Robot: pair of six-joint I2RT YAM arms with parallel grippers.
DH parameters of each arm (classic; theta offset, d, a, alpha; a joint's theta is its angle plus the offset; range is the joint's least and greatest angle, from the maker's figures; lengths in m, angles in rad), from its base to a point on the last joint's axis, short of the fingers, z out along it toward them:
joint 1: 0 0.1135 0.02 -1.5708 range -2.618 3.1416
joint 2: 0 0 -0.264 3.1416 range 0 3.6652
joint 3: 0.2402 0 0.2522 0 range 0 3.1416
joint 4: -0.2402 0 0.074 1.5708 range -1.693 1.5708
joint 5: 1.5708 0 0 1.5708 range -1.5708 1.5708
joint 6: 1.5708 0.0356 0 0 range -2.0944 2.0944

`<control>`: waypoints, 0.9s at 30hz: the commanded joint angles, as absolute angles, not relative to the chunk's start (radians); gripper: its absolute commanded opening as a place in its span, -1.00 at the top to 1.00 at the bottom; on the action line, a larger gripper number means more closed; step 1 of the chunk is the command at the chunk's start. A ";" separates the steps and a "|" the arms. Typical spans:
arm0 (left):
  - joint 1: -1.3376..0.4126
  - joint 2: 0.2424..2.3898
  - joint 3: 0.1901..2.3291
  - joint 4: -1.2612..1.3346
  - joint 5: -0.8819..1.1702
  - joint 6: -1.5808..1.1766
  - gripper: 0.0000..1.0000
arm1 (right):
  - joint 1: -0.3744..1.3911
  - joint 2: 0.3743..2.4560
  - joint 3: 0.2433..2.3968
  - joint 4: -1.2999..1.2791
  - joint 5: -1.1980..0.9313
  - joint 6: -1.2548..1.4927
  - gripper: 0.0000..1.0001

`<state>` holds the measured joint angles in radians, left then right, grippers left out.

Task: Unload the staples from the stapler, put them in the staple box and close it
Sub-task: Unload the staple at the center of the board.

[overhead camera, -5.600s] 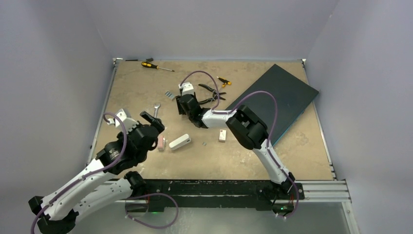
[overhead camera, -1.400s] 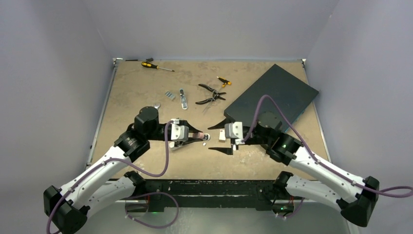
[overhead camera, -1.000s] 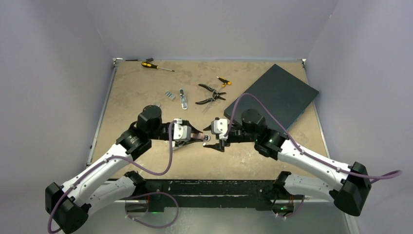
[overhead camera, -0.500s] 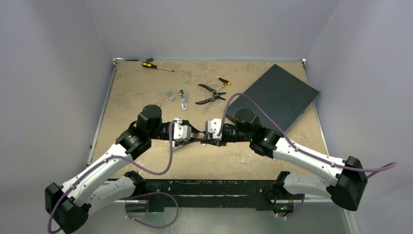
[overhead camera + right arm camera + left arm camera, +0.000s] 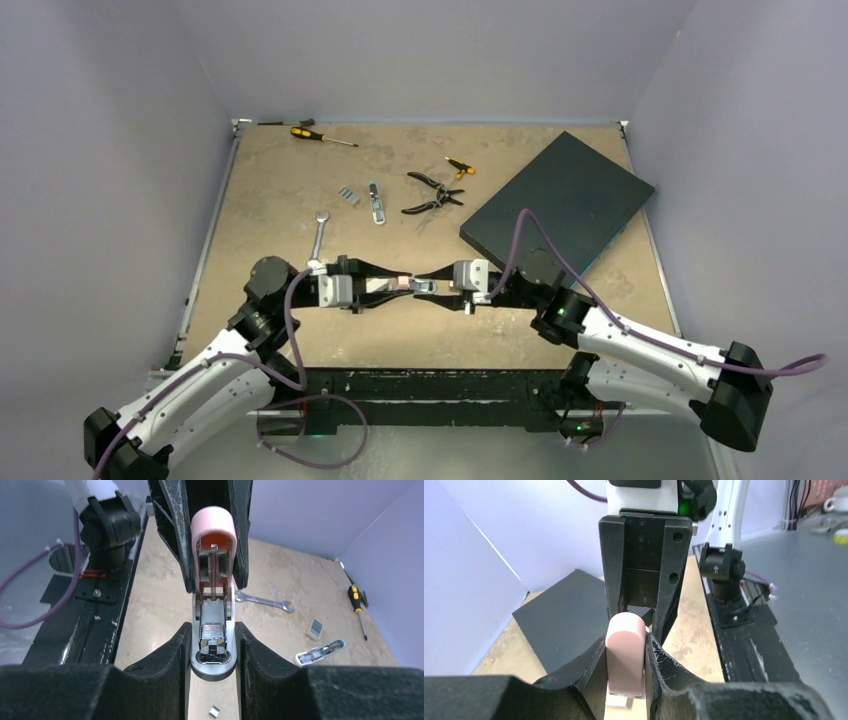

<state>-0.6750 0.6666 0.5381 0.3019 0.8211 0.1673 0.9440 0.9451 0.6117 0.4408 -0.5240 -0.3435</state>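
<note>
The stapler (image 5: 408,285) hangs above the table between my two grippers, swung open end to end. My left gripper (image 5: 383,284) is shut on its pink top (image 5: 625,657). My right gripper (image 5: 436,285) is shut on its grey metal base (image 5: 214,666), with a finger pressed against each side. In the right wrist view the open channel shows a shiny ribbed block of staples (image 5: 213,631) near the base's rounded end. A ribbed grey strip of staples (image 5: 348,195) lies on the far table. A tiny loose staple piece (image 5: 214,710) lies under the right gripper.
A wrench (image 5: 318,232) lies just behind the left gripper. A small white-and-metal elongated part (image 5: 375,204), black pliers (image 5: 432,193), a small yellow tool (image 5: 460,166) and a yellow screwdriver (image 5: 320,136) are at the back. A dark board (image 5: 560,195) lies at the right.
My right gripper came in from the right and shut on the stapler's grey base. The left arm drew back toward the near left, uncovering the wrench, and the stapler now stretches between both grippers.
</note>
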 commanded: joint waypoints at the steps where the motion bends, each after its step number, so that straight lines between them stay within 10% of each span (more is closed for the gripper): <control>1: -0.656 0.637 0.422 0.855 0.678 -0.139 1.00 | 0.933 0.908 0.505 0.709 -0.506 -0.152 1.00; 11: -0.656 0.842 0.245 1.745 0.441 -0.524 1.00 | 0.970 1.057 0.315 1.299 -0.397 0.109 1.00; 27: -0.673 0.794 0.238 1.740 0.271 -0.524 1.00 | 1.017 1.385 0.318 1.591 -0.247 0.162 1.00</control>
<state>-0.6819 0.8463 0.2195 1.4014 0.4816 -0.5602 1.0164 1.3102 0.3305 1.6070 -0.3252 0.1429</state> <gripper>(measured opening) 0.256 0.334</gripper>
